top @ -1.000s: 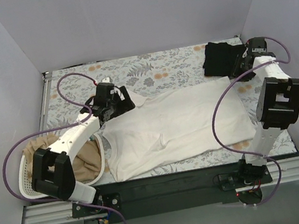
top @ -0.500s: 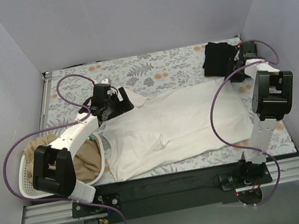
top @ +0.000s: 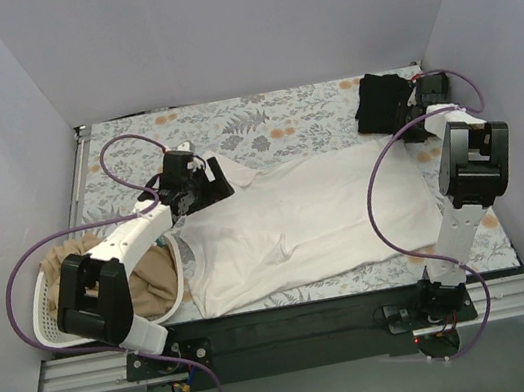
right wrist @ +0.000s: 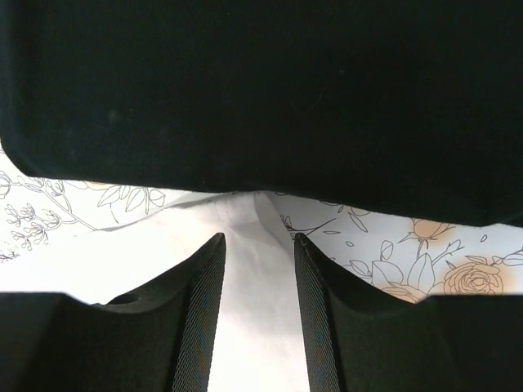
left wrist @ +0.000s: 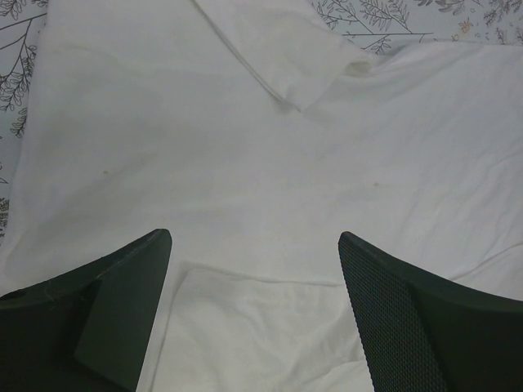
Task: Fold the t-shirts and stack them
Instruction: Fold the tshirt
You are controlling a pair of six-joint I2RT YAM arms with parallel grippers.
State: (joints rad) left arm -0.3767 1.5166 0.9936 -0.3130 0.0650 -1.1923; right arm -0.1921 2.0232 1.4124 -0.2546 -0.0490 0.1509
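The white t-shirt (top: 307, 219) lies spread across the middle of the table. My left gripper (top: 215, 178) hovers over its far left part, jaws wide open. In the left wrist view (left wrist: 253, 237) a flat fold of white cloth (left wrist: 261, 327) lies below the fingers and a sleeve (left wrist: 286, 49) lies ahead. My right gripper (top: 411, 122) is at the shirt's far right corner, jaws partly open astride the white cloth (right wrist: 257, 269), right in front of the folded black t-shirt (right wrist: 261, 82). The black t-shirt (top: 383, 102) sits at the back right. The tan t-shirt (top: 149, 277) lies in the basket.
A white perforated laundry basket (top: 47, 315) stands at the near left, under the left arm. The floral table cover (top: 229, 126) shows behind the shirt. Grey walls close in the left, back and right sides.
My right arm has lowered its gripper beside the black t-shirt at the white shirt's corner. My left gripper has barely moved.
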